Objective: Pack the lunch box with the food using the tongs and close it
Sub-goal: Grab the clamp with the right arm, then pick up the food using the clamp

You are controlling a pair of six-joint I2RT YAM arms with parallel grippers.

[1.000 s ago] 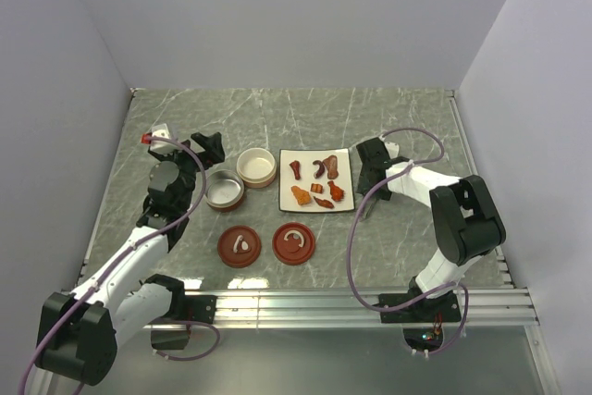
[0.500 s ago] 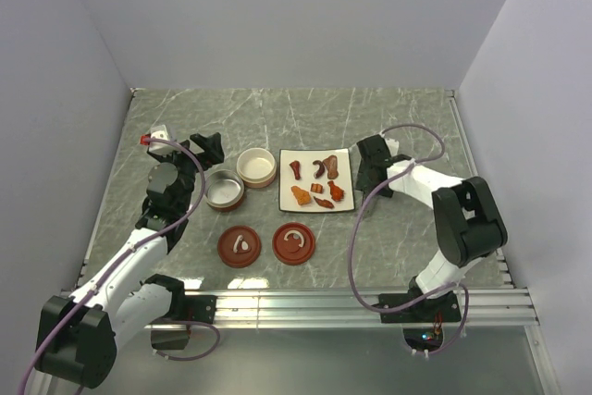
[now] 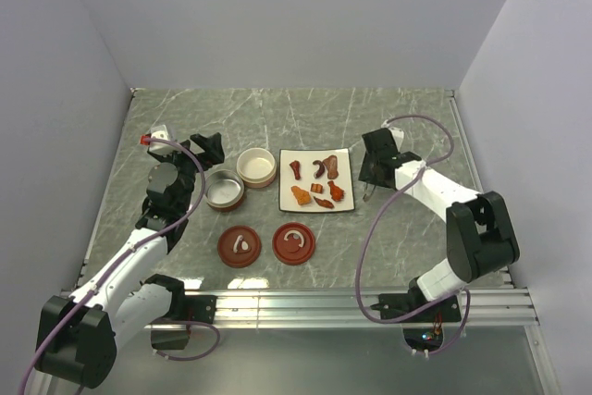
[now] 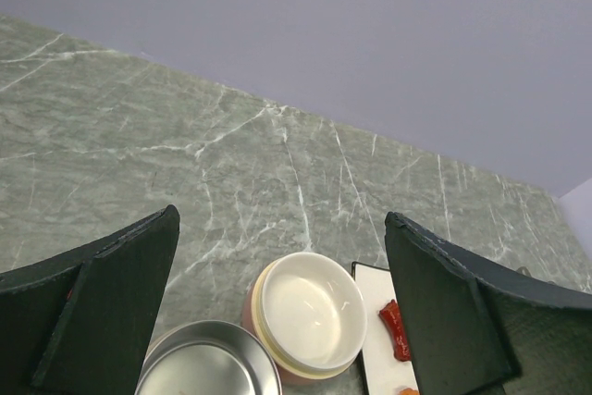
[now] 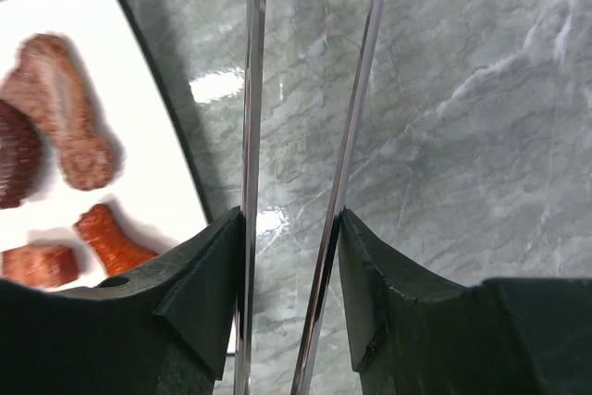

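Note:
Several red-brown and orange pieces of food (image 3: pixel 316 180) lie on the white plate (image 3: pixel 289 201). My right gripper (image 3: pixel 373 173) hangs just right of the plate, shut on the tongs (image 3: pixel 368 193). In the right wrist view each finger presses one silver arm of the tongs (image 5: pixel 254 90), and the gripper (image 5: pixel 291 228) sits over bare table beside the plate (image 5: pixel 139 145) and its food (image 5: pixel 69 127). The lunch box is a cream bowl (image 3: pixel 256 167) and a metal bowl (image 3: pixel 225 190), both uncovered. My left gripper (image 3: pixel 205 148) stands open behind them, nothing between its fingers (image 4: pixel 111 293).
Two red-brown lids with white handles (image 3: pixel 240 247) (image 3: pixel 294 243) lie near the front, below the bowls. The left wrist view shows the cream bowl (image 4: pixel 310 316), the metal bowl (image 4: pixel 208 367) and the grey back wall. Purple cables loop off both arms.
My right arm has swung outward to the right and its gripper has shifted slightly back beside the plate, jaws drawn in on the tongs. The left arm has stayed still.

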